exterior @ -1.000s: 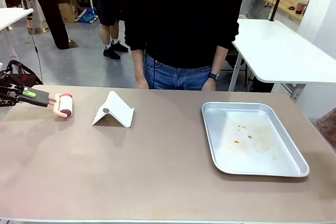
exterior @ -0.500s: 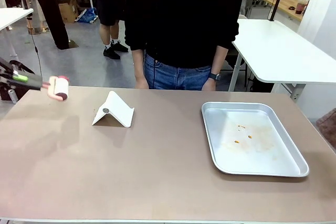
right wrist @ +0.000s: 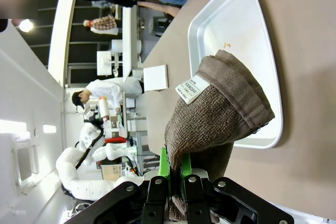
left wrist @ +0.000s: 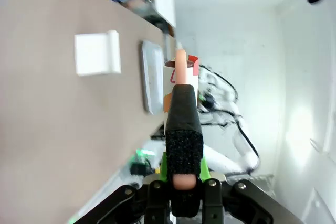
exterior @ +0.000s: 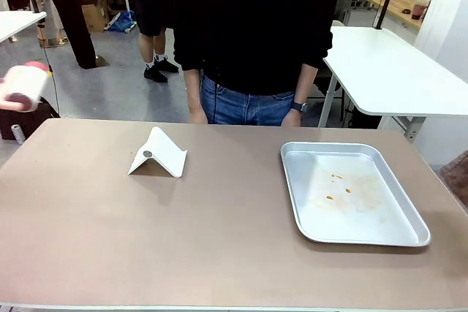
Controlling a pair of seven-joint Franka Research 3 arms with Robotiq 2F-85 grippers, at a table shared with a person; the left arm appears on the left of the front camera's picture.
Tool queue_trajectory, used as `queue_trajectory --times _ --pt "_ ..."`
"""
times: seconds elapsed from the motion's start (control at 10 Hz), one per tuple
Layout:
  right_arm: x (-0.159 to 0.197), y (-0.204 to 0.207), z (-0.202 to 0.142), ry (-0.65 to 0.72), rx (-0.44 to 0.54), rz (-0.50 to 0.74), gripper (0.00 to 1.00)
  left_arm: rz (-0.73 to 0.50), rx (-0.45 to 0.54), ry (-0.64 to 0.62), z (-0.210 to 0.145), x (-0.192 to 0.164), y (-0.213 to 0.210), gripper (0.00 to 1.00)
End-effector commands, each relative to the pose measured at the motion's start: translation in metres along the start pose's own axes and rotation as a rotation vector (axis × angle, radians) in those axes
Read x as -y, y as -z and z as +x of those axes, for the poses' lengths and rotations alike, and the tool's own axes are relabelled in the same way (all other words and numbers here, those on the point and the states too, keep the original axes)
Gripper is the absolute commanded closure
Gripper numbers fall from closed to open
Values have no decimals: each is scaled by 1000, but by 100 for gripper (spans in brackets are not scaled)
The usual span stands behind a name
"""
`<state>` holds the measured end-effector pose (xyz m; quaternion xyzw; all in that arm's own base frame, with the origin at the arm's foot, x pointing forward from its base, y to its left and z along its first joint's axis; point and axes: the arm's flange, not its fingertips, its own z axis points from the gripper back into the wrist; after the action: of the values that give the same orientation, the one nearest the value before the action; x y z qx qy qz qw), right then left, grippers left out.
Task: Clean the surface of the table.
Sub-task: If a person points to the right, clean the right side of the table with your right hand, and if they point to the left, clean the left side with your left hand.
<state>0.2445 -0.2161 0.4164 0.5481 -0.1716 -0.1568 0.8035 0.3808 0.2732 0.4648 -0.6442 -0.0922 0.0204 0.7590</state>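
Observation:
The beige-brown table [exterior: 219, 231] spreads across the front view. A lint roller [exterior: 22, 87] with a pink handle hangs blurred in the air past the table's far left corner. In the left wrist view my left gripper [left wrist: 184, 145] is shut on the roller's pink handle, with the roll [left wrist: 181, 80] beyond the fingertips and the table [left wrist: 47, 129] off to one side. My right gripper [right wrist: 176, 174] is shut on a brown cloth [right wrist: 215, 119] that bunches up above its fingers, held over the table [right wrist: 310, 77].
A white folded stand [exterior: 157, 153] sits left of centre. A silver tray [exterior: 351, 191] with a few orange crumbs lies at the right. A person in a black top and jeans stands at the far edge [exterior: 248, 49]. White tables stand behind.
The lint roller has risen off the table's left end and swung up and to the left. The left gripper's fingers have left the front view.

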Motion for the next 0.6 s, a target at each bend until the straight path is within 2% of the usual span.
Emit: queue_trajectory --times 0.0,0.3,0.5 --pt "-2 -1 -1 -11 0 12 100 -86 -58 19 -26 2 -40 78" --pt "-2 -1 -1 -11 0 12 100 -113 16 -22 -46 -18 -99 78" --pt "-2 -1 -1 -11 0 12 100 -156 -18 -74 -65 -44 -129 78"
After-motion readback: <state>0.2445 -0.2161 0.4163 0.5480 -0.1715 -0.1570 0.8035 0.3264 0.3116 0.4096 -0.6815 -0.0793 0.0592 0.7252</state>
